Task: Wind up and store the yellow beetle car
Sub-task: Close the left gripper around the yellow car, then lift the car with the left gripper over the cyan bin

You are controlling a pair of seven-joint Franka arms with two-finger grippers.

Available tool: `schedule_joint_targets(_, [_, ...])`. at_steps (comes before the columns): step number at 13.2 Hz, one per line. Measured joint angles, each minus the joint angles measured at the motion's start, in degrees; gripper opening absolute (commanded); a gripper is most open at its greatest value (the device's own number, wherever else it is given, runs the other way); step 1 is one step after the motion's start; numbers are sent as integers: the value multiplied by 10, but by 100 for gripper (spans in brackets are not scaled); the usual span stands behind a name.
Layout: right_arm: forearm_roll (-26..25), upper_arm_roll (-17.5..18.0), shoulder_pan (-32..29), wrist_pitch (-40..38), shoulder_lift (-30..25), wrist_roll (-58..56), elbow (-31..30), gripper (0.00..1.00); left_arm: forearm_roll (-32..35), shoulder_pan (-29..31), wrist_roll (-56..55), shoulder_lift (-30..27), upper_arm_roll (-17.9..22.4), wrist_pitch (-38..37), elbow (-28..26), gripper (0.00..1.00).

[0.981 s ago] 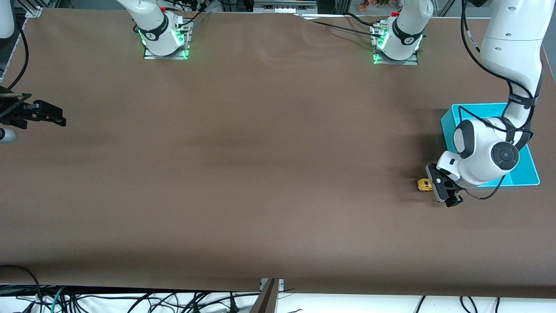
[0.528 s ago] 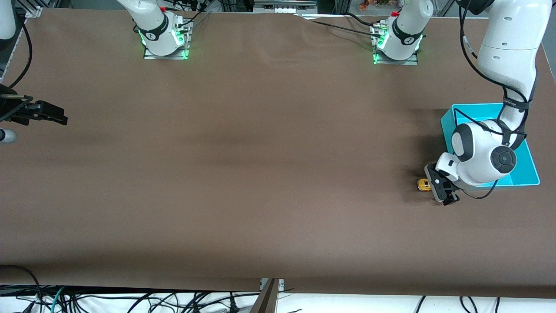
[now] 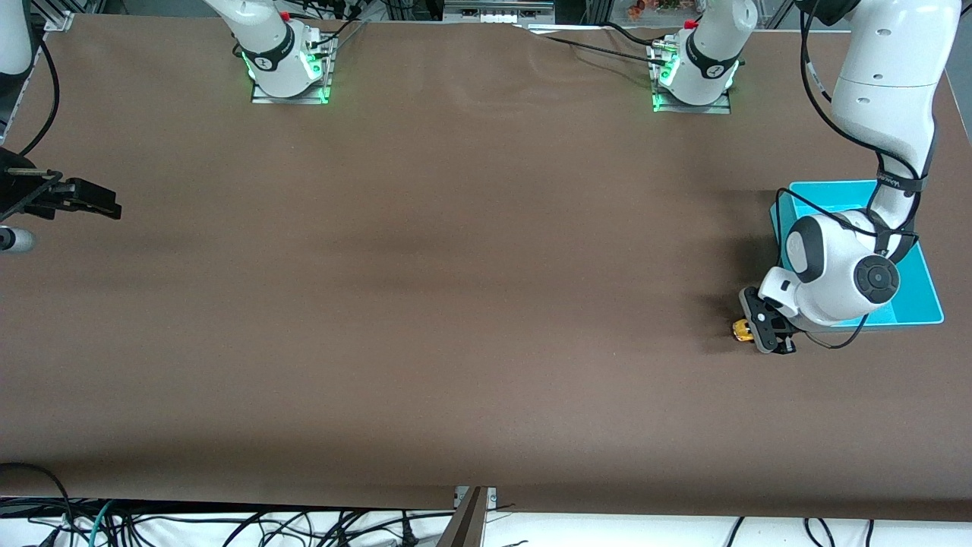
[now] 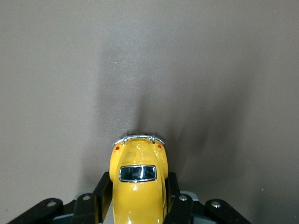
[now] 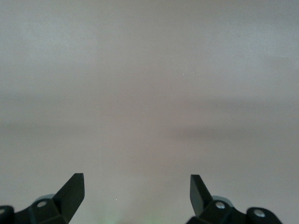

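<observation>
The left gripper [image 3: 752, 333] clenches the yellow beetle car [image 4: 138, 184] just beside the cyan bin [image 3: 923, 285]. The right gripper [image 5: 136, 186] waits with jaws spread, well apart from the bin.

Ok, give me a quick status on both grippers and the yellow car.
Left gripper shut on yellow beetle car, down on table beside cyan bin. Right gripper open, waiting at its table end. Nothing blocking.
</observation>
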Motion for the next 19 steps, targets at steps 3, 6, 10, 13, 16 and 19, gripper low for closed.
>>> schedule_joint_targets(3, [0,0,0,0,1,0,0,100,0,0,-1,-22,1,-53,11,0])
schedule_joint_targets(6, [0,0,-1,0,1,0,0,100,0,0,-11,-86,1,-145,18,0])
schedule_joint_targets(10, [0,0,-1,0,1,0,0,100,0,22,-33,-173,-1,-256,9,0])
schedule_joint_targets(13, [0,0,-1,0,1,1,0,100,7,68,-28,-229,-13,-321,-14,0])
schedule_joint_targets(16, [0,0,-1,0,1,1,0,100,45,105,41,-261,-15,-329,-41,0])
schedule_joint_targets(19, [0,0,-1,0,1,1,0,100,85,144,104,-267,-16,-323,-67,0])
